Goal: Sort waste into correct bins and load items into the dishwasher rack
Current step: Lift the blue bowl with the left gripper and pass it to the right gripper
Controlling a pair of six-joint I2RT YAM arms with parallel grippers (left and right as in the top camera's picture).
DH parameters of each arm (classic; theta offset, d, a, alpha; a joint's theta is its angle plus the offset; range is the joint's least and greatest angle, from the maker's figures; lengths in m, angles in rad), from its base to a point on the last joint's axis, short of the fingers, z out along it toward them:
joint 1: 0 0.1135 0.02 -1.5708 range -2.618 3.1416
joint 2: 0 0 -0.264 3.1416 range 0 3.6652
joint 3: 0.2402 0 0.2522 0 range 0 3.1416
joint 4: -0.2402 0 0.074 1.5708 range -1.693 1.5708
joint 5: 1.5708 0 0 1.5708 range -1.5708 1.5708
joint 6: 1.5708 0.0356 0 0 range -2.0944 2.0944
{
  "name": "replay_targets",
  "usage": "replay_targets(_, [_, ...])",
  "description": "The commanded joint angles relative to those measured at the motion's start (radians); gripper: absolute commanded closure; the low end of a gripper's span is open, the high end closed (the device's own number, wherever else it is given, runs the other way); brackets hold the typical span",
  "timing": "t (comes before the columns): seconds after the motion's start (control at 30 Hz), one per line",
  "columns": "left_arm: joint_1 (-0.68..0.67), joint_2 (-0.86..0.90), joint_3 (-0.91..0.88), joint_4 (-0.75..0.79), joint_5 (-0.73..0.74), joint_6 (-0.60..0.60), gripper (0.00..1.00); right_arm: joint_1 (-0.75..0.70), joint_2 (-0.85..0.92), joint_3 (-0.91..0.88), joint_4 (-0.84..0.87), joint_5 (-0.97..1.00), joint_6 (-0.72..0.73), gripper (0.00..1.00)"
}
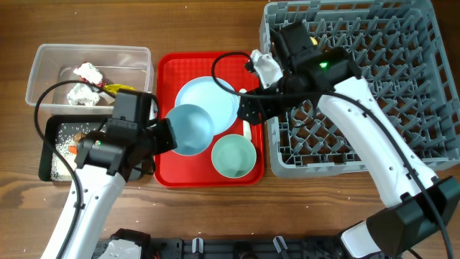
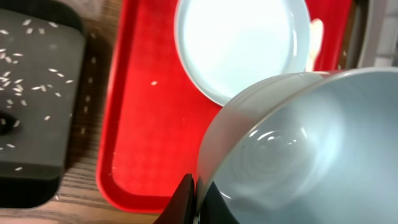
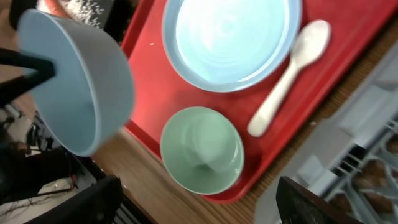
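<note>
The light blue bowl (image 1: 190, 129) hangs tilted over the left half of the red tray (image 1: 167, 175), its rim pinched by the left gripper (image 1: 164, 135); seen from overhead, its far edge overlaps the pale blue plate (image 1: 214, 92); bare tray floor shows along the left rim; the black tray (image 1: 56, 160) lies just beside that rim; the pale green bowl (image 1: 233, 156) stands upright near the tray's front edge; the right gripper (image 1: 248, 111) is spread wide, holding nothing, above the white spoon (image 1: 246, 131), close to the dishwasher rack (image 1: 431, 72) wall on the counter (image 1: 323, 208).

Left hand (image 2: 196, 193) pinched closed, right hand (image 3: 198, 186) spread wide.
</note>
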Motion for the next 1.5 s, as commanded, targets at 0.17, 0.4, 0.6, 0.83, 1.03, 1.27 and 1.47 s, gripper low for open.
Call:
replay_targets(0.17, [-0.137, -0.001, 0.003, 0.060, -0.010, -0.051, 0.96, 0.103, 0.010, -0.005, 0.033, 0.003, 0.027, 0.18])
replay_targets(0.4, [-0.137, -0.001, 0.003, 0.063, -0.009, -0.051, 0.96, 0.145, 0.039, -0.005, 0.041, 0.019, 0.028, 0.18])
replay_targets(0.6, [-0.137, -0.001, 0.003, 0.085, 0.025, -0.050, 0.96, 0.169, 0.107, -0.005, 0.089, 0.030, 0.053, 0.26])
replay_targets(0.83, [-0.137, -0.001, 0.003, 0.082, 0.025, -0.050, 0.96, 0.171, 0.150, -0.005, 0.116, 0.035, 0.053, 0.71])
replay_targets(1.03, [-0.137, -0.001, 0.003, 0.079, 0.027, -0.050, 0.94, 0.171, 0.150, -0.005, 0.132, 0.035, 0.053, 0.96])
replay_targets(1.27, [-0.137, -0.015, 0.045, 0.093, 0.074, -0.042, 0.70, 0.168, 0.150, -0.004, 0.167, 0.173, 0.148, 0.96])
replay_targets(1.47, [-0.134, -0.093, 0.172, 0.107, 0.064, 0.010, 0.42, 0.128, 0.146, 0.033, 0.191, 0.346, 0.166, 0.96])
